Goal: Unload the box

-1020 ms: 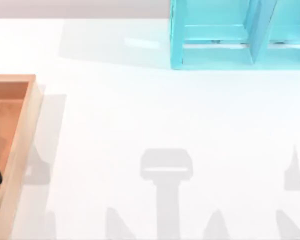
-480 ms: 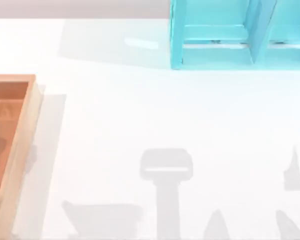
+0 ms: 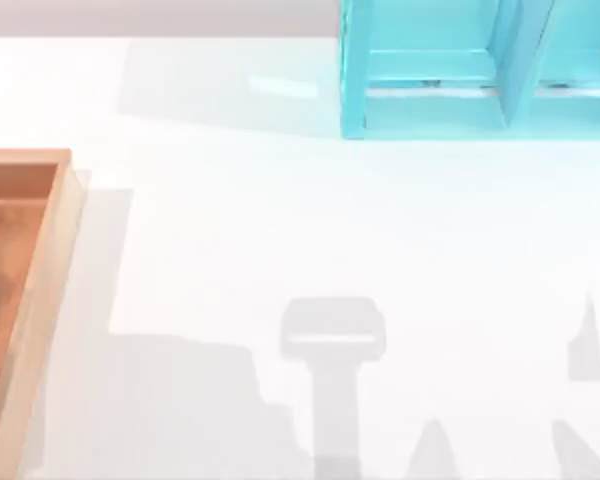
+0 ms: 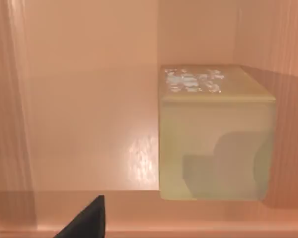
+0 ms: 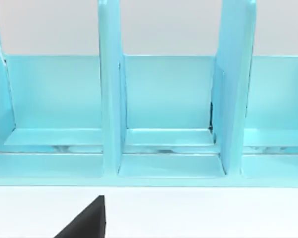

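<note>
One box (image 3: 40,290) edge is cut off at table's left; pincer states untellable.

white table (image 3: 280,220) under bright even light, soft grey shadows along its near edge, turquoise shelf (image 3: 430,70) with upright dividers at the far right side, pale grey wall (image 5: 164,25) behind the shelf

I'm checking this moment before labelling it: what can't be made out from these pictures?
- Top view: the box is cut off by the picture's left edge, so most of its inside is out of frame.
- Top view: the turquoise shelf unit is cut by the top and right edges.
- Left wrist view: how the pale cube could be gripped; a dark finger tip is cut by the edge.
</note>
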